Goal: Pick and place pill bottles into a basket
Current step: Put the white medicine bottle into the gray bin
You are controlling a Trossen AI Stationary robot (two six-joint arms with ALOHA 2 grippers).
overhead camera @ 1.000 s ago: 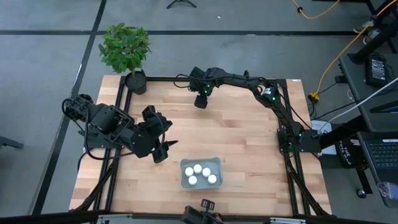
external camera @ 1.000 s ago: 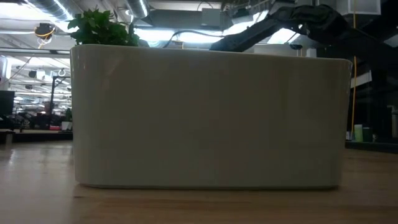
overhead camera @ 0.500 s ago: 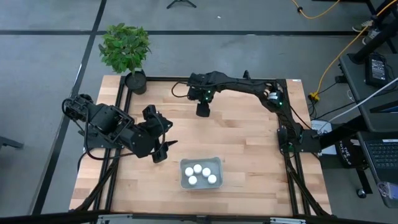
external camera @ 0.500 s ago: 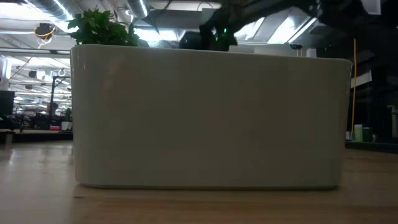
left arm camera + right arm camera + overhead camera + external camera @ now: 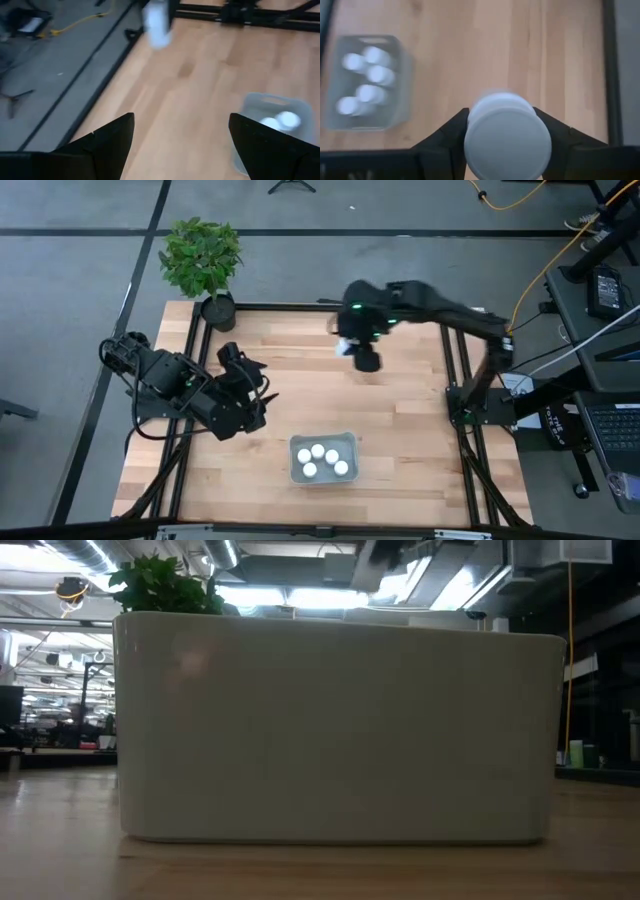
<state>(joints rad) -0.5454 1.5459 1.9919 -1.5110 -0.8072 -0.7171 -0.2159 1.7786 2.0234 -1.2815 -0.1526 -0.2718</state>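
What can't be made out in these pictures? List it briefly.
- Low view: the basket wall fills the frame, hiding the pill bottles inside and the table behind.
- High view: the held pill bottle is blurred and mostly covered by the right gripper.
- Left wrist view: the basket's near side is hidden by a gripper finger.

My right hand [image 5: 366,356] hangs raised on its outstretched arm, fingers [image 5: 451,131] clamped around a small white capped pill bottle [image 5: 506,136]. My left hand [image 5: 256,383] waits spread wide, arm folded.
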